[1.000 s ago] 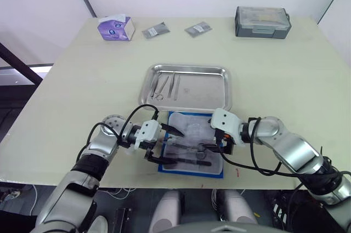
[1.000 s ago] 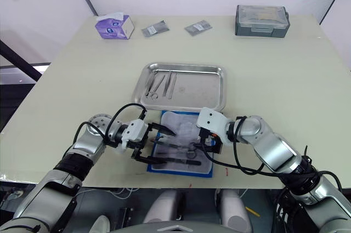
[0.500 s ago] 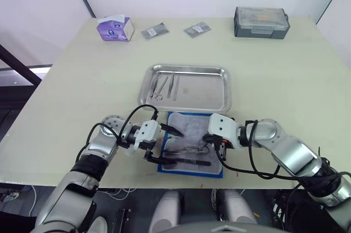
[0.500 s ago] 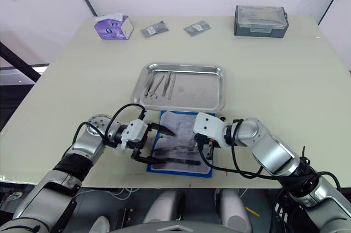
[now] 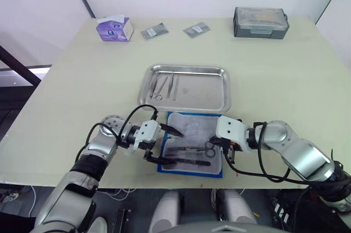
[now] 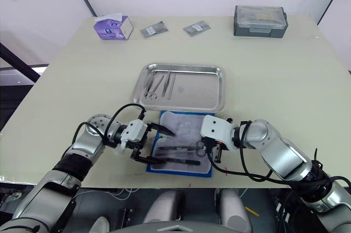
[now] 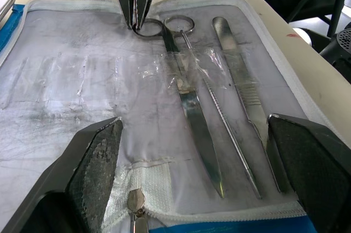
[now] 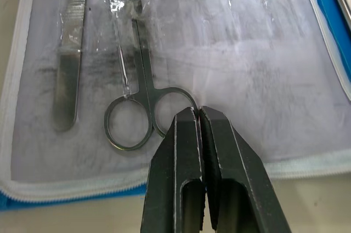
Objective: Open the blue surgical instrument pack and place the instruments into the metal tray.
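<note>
So your right gripper point(image 8: 198, 113) is pinched on a scissors point(image 8: 143, 87) ring, contact's hard to see. Left gripper point(image 7: 194, 159) spread over the open pack point(image 5: 189, 144). Metal tray point(image 5: 211, 93) on table holds 4 instruments point(image 5: 166, 86).

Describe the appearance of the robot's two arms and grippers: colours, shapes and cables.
Both arms are silver-grey metal with rounded joints, white housings at the wrists and looping black cables. The left gripper and right gripper each have two black fingers, wedge-shaped and tapering to the tips.
</note>
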